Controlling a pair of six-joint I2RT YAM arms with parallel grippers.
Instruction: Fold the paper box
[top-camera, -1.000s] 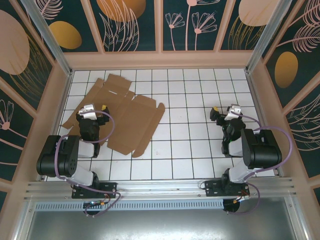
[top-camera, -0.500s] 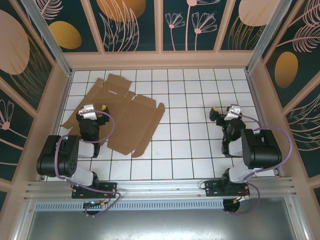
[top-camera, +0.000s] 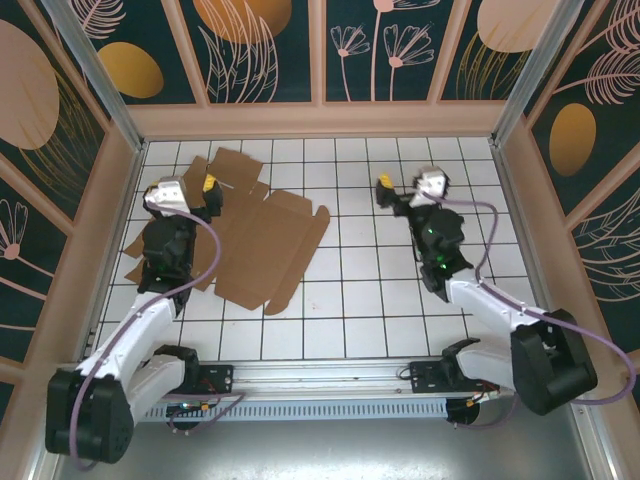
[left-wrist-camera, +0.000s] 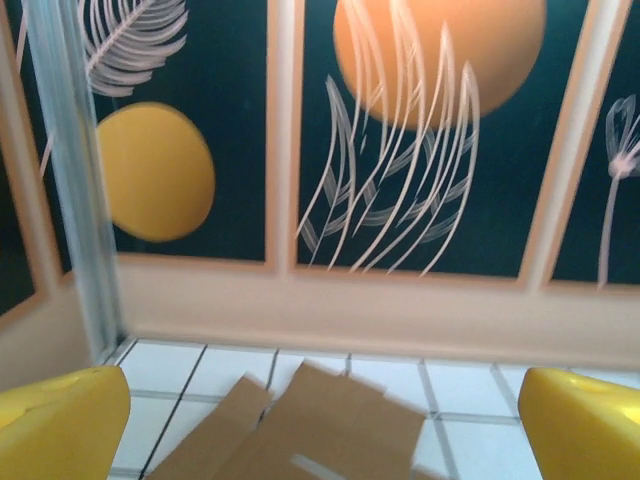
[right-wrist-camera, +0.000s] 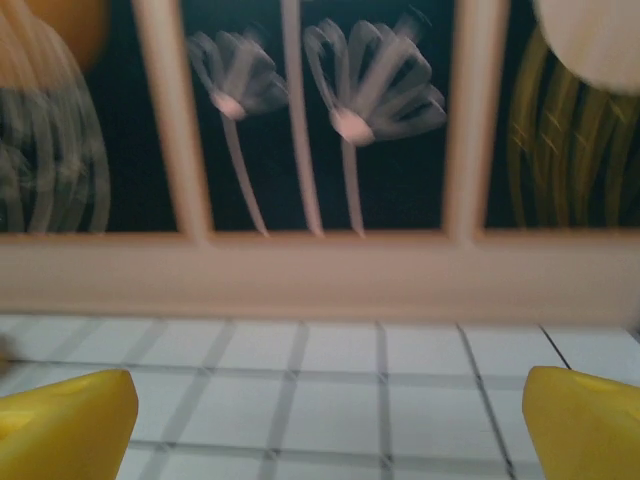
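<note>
Cardboard paper box lies flat, brown, die-cut; left end effector, right end effector released.

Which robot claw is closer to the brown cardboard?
Left. The left gripper hangs over the paper box's far left part, jaws open. The right gripper is off to its right, above white tiles.

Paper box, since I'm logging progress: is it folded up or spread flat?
Spread flat: the paper box lies as one open sheet on the tiled table, flaps splayed, no walls raised.
</note>
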